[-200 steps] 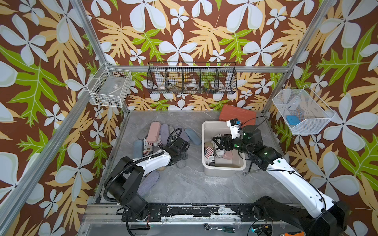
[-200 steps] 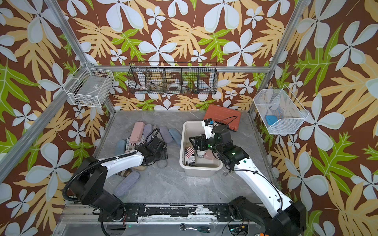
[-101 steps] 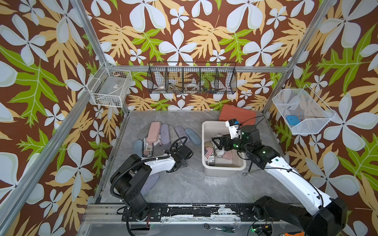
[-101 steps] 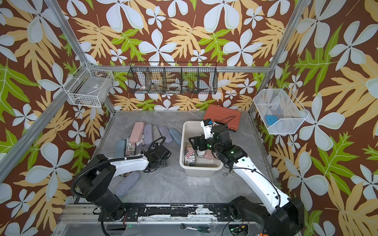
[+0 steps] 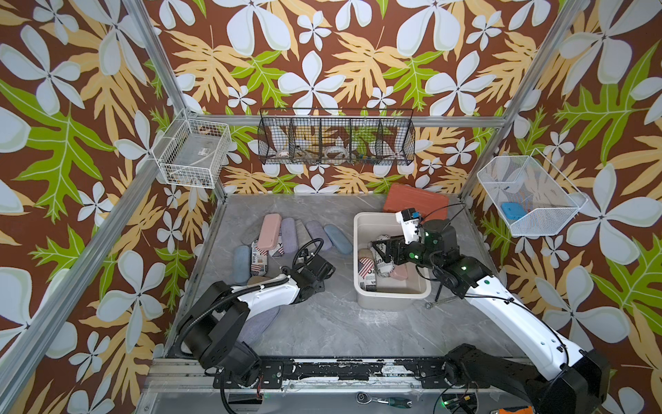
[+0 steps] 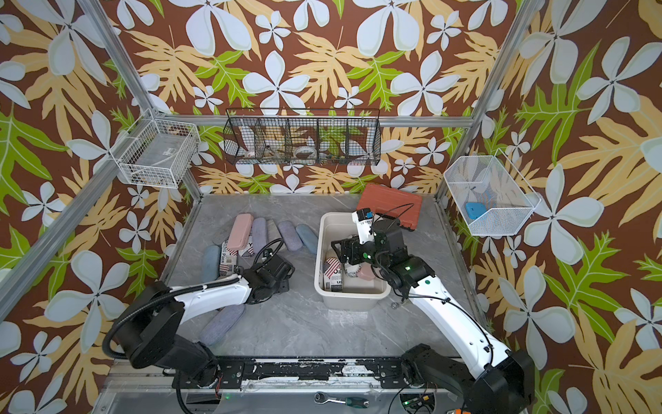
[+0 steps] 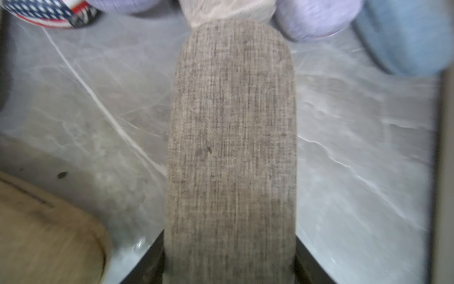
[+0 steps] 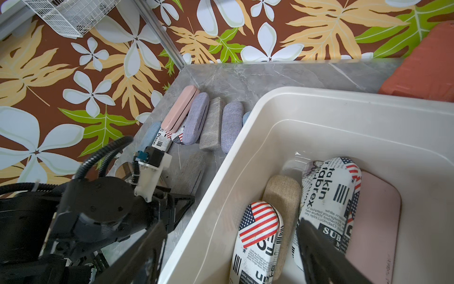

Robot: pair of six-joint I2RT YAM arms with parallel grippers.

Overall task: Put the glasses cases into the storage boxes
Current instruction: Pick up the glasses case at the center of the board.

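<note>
One taupe woven case (image 7: pixel 231 127) lies flat on the desk (image 5: pixel 322 322) between the jaws of the left gripper (image 7: pixel 229 234). The jaws sit close against its flanks; blur leaves it unclear whether they press on it. Its long axis runs from that gripper toward the row of cases near the far left corner, its rounded end just beside a pale grey case (image 7: pixel 231 8). In both top views the left wrist hides it almost wholly.

The row, from the pink case (image 6: pixel 240 231) to the light blue case (image 6: pixel 307 238), is fanned, with long axes roughly toward the far edge. A lavender case (image 6: pixel 222 322) near the near left corner is partly covered by the left arm. A tan case (image 7: pixel 49 233) is cut off by the frame.

The storage tub (image 5: pixel 387 303) stands right of centre, its long axis toward the far edge. At its near end, newspaper-print cases (image 8: pixel 258 236), a tan woven case (image 8: pixel 280 191) and a pink flat case (image 8: pixel 373 221) lie side by side along that axis. The right gripper (image 8: pixel 231 222) hangs over them, jaws apart and empty, partly masking them from above.
</note>
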